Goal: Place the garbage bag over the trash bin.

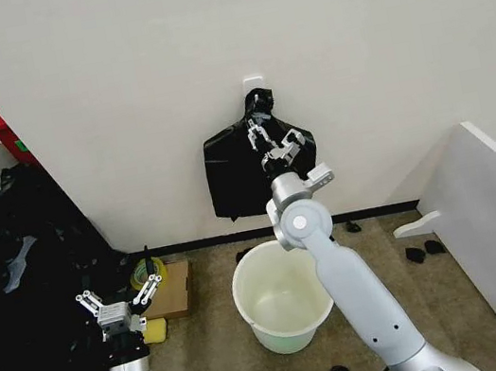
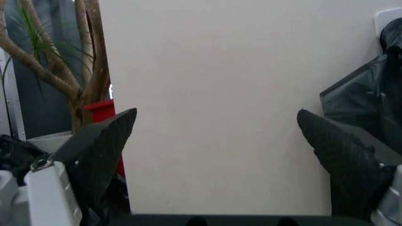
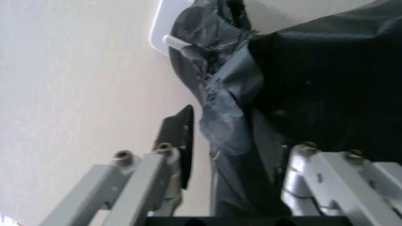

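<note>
Up against the cream wall, the right gripper (image 1: 264, 140) has its jaws spread around the gathered neck of the thin, glossy black plastic garbage bag (image 1: 236, 173), which hangs from a small white wall hook (image 1: 253, 82); from the right wrist view the twisted plastic (image 3: 229, 117) runs down between the 2 metal fingers (image 3: 179, 146), and whether the pads already pinch it I cannot tell, though a gap shows on 1 side. Judging by this, the task is at its start: the bag is not yet off the hook, and lifting it free, opening it and fitting it over the rim are all left to do. Below the arm, the round cream-white plastic trash bin (image 1: 247, 287) stands unlined on the brown floor, well apart from the hanging bag. Off to the robot's left, the left gripper (image 1: 121, 299) hovers high beside a heap of black plastic sheeting (image 1: 6, 286), jaws wide open and holding nothing, with a flat cardboard piece (image 1: 172, 290) just beyond it.
</note>
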Tool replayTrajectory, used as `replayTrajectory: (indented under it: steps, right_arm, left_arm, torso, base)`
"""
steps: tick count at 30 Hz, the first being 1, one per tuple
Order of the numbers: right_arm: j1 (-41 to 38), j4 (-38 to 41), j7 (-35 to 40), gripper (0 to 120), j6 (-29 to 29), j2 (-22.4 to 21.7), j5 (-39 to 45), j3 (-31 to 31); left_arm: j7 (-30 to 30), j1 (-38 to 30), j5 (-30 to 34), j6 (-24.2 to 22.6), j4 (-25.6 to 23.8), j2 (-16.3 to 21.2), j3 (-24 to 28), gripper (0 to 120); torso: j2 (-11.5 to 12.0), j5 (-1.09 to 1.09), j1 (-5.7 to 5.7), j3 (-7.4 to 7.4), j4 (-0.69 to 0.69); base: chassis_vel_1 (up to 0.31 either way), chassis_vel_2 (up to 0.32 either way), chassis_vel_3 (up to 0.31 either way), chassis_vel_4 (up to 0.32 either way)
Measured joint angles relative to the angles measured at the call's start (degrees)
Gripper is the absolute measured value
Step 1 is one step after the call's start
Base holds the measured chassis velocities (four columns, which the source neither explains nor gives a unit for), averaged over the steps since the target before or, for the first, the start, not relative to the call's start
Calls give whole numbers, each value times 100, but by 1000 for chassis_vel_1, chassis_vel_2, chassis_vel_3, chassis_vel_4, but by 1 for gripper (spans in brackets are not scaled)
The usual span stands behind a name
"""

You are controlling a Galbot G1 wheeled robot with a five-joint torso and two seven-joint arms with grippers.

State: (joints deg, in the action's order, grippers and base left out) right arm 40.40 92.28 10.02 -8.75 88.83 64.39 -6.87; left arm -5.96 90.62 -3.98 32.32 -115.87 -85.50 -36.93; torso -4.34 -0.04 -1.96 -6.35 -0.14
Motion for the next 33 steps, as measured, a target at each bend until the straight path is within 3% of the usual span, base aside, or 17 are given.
replayTrajectory:
  steps: [6,8,26,33]
  right_arm:
    - [86,18,-75,3,-81,-21,-39,4]
    - [157,92,-82,0,-94,-56,-45,35]
    - [2327,1811,-328,0,-301,-1237,-689,392]
    - [3338,2001,-712,0,-570,-1597,-1712,493]
  left_arm:
    - [-3,12,5,0,-5,21,-10,100]
    - [-5,14,11,0,-11,29,-16,100]
    - [-40,7,62,10,-30,47,-67,100]
    - [-92,3,150,10,-90,42,-152,100]
  torso:
    - [0,0,0,0,0]
    - [0,0,0,0,0]
    - [0,0,1,1,-1]
    - [0,1,1,1,0]
  base:
    - [0,0,0,0]
    - [0,0,0,0]
    - [0,0,0,0]
    - [0,0,0,0]
